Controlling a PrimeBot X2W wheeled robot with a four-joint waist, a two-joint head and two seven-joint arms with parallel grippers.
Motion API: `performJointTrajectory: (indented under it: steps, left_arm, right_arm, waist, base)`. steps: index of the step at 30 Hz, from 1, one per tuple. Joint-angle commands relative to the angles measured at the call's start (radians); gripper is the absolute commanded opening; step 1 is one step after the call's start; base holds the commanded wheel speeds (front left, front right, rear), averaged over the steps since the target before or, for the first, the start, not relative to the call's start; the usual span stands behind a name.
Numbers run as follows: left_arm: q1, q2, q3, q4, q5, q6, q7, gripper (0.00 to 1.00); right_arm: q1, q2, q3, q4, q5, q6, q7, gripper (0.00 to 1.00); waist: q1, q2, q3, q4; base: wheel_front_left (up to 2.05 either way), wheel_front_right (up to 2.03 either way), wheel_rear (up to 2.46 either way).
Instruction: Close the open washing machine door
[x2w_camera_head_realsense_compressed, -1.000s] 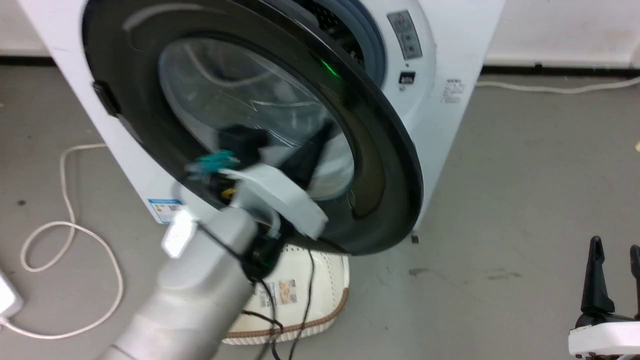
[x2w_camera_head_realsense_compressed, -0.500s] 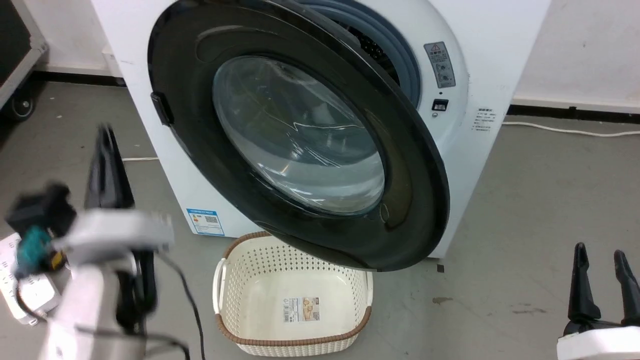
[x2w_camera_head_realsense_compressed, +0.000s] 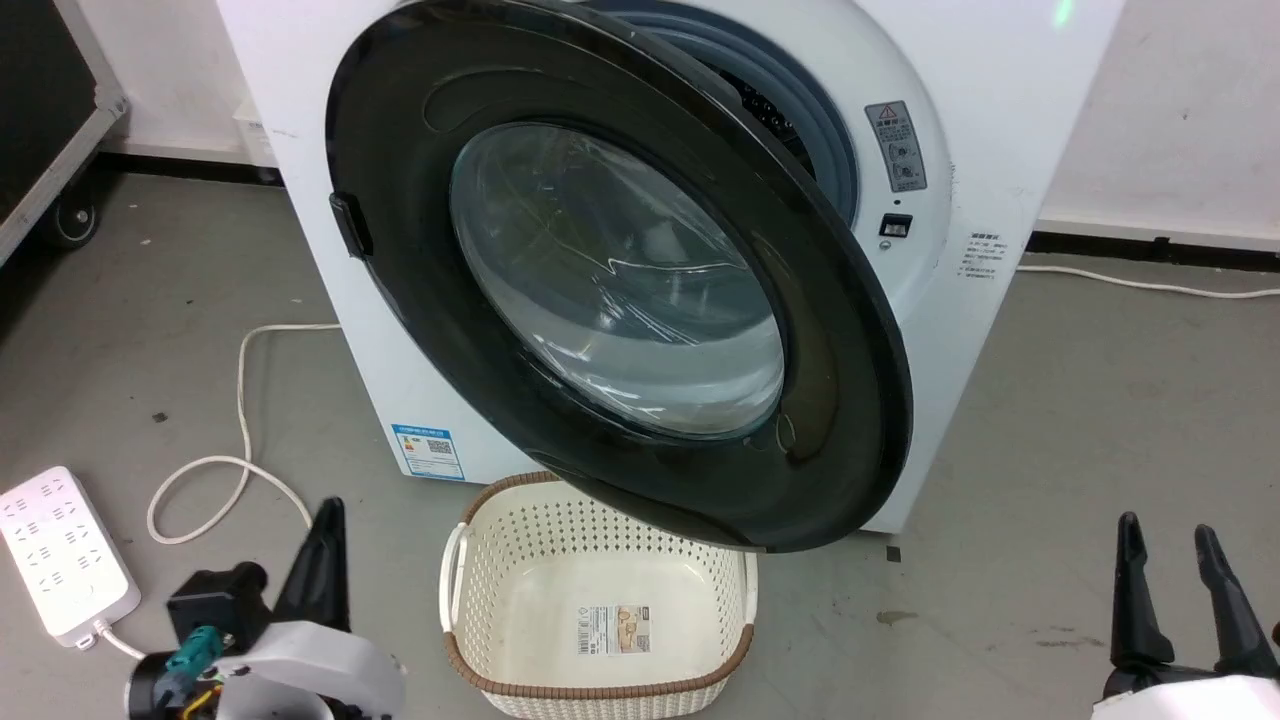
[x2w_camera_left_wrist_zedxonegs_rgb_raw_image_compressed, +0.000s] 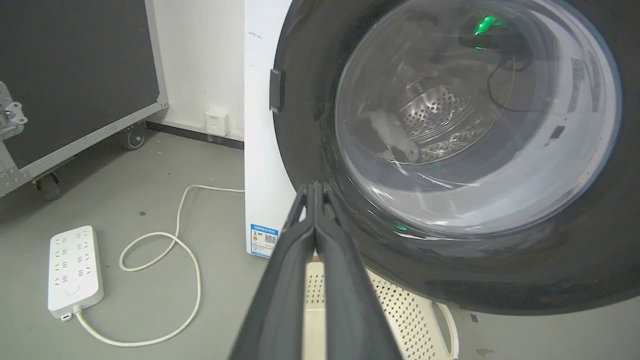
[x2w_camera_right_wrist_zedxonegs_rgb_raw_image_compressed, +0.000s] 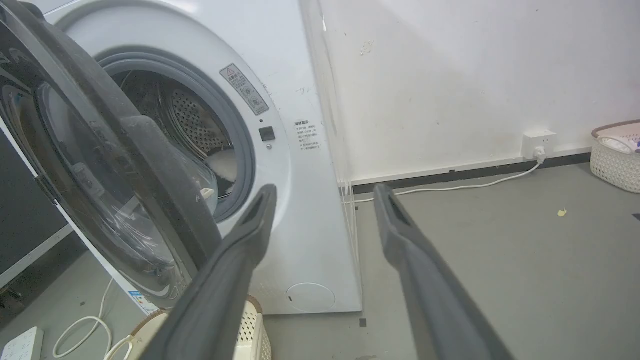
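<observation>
Head view, left to right. Black wheeled case (x2w_camera_head_realsense_compressed: 50, 110) at 10 o'clock. White power strip (x2w_camera_head_realsense_compressed: 62, 550) on the grey floor at 8 o'clock, its cable (x2w_camera_head_realsense_compressed: 240, 420) looping towards the machine.

Left gripper (x2w_camera_head_realsense_compressed: 330, 510) low at 7 o'clock, clear of everything. In the left wrist view its fingers (x2w_camera_left_wrist_zedxonegs_rgb_raw_image_compressed: 295, 260) lie pressed together along their length, tips meeting, nothing between them. They point at the door's lower left rim without touching it.

Cream perforated laundry basket (x2w_camera_head_realsense_compressed: 520, 530) on the floor at 6 o'clock, just in front of the machine. The door's bottom rim overhangs its far edge.

Washing machine door (x2w_camera_head_realsense_compressed: 620, 280) fills the centre – hinged at its own 9 o'clock, swung partly out. Its free edge at 3 to 4 o'clock stands well off the front of the washing machine (x2w_camera_head_realsense_compressed: 1000, 120), so it is not latched. The blue-grey gasket (x2w_camera_head_realsense_compressed: 800, 110) shows in the gap at 1 o'clock. In the right wrist view the steel drum (x2w_camera_right_wrist_zedxonegs_rgb_raw_image_compressed: 192, 120) shows behind the door's edge.

Right gripper (x2w_camera_head_realsense_compressed: 1167, 528) at 4 to 5 o'clock, near the floor and well apart from machine and door – fingers spread wide, holding nothing; same in its own view (x2w_camera_right_wrist_zedxonegs_rgb_raw_image_compressed: 325, 192). A second basket (x2w_camera_right_wrist_zedxonegs_rgb_raw_image_compressed: 617, 155) sits at 3 o'clock there, by the wall.
</observation>
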Motion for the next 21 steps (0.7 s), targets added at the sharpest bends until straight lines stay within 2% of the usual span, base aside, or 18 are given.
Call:
performJointTrajectory:
  steps: [1,2,8,9,10,14,18,21]
  left_arm:
    - [0.009,0.001,-0.011,0.007,0.002,-0.012,0.007,0.45]
    - [0.009,0.001,-0.017,0.012,0.001,-0.016,0.012,1.00]
    - [0.000,-0.002,-0.022,0.022,-0.005,-0.026,0.006,1.00]
    - [0.000,-0.003,-0.021,0.020,-0.005,-0.025,0.004,1.00]
    - [0.000,-0.004,-0.019,0.017,-0.004,-0.023,0.002,1.00]
    - [0.004,-0.013,-0.015,-0.006,0.000,-0.012,-0.004,1.00]
    - [0.004,-0.020,-0.020,-0.019,0.003,-0.010,-0.007,1.00]
    - [0.004,-0.027,-0.024,-0.025,0.003,-0.008,-0.009,1.00]
  right_arm:
    - [0.015,0.000,0.005,0.002,0.004,0.001,-0.005,1.00]
    - [0.016,0.000,0.009,0.004,0.003,0.001,-0.005,1.00]
    - [0.013,0.000,0.016,0.006,-0.052,0.001,-0.005,1.00]
    - [0.012,0.000,0.012,0.004,-0.065,0.001,-0.004,0.42]
    - [0.008,0.000,0.012,-0.004,-0.082,0.001,-0.004,0.00]
    - [-0.016,0.000,0.066,-0.058,-0.126,0.001,-0.001,0.00]
    - [-0.046,0.000,0.253,-0.093,-0.141,0.001,0.058,0.00]
    - [-0.080,0.000,0.366,-0.061,-0.140,0.001,0.126,0.00]
  waist:
    - [0.0001,0.0000,-0.001,0.001]
    - [0.0001,0.0000,-0.002,0.001]
    - [0.0001,0.0000,-0.002,-0.002]
    - [0.0001,0.0000,-0.002,-0.003]
    - [0.0001,0.0000,-0.002,-0.004]
    - [0.0001,0.0000,0.003,-0.005]
    - [0.0001,0.0000,0.010,0.001]
    - [0.0001,0.0000,0.018,0.009]
  base:
    - [0.00,0.00,0.00]
    - [0.00,0.00,0.00]
    - [0.00,0.00,0.00]
    - [0.00,0.00,0.00]
    - [0.00,0.00,0.00]
    - [0.00,0.00,0.00]
    - [0.00,0.00,0.00]
    - [0.00,0.00,0.00]
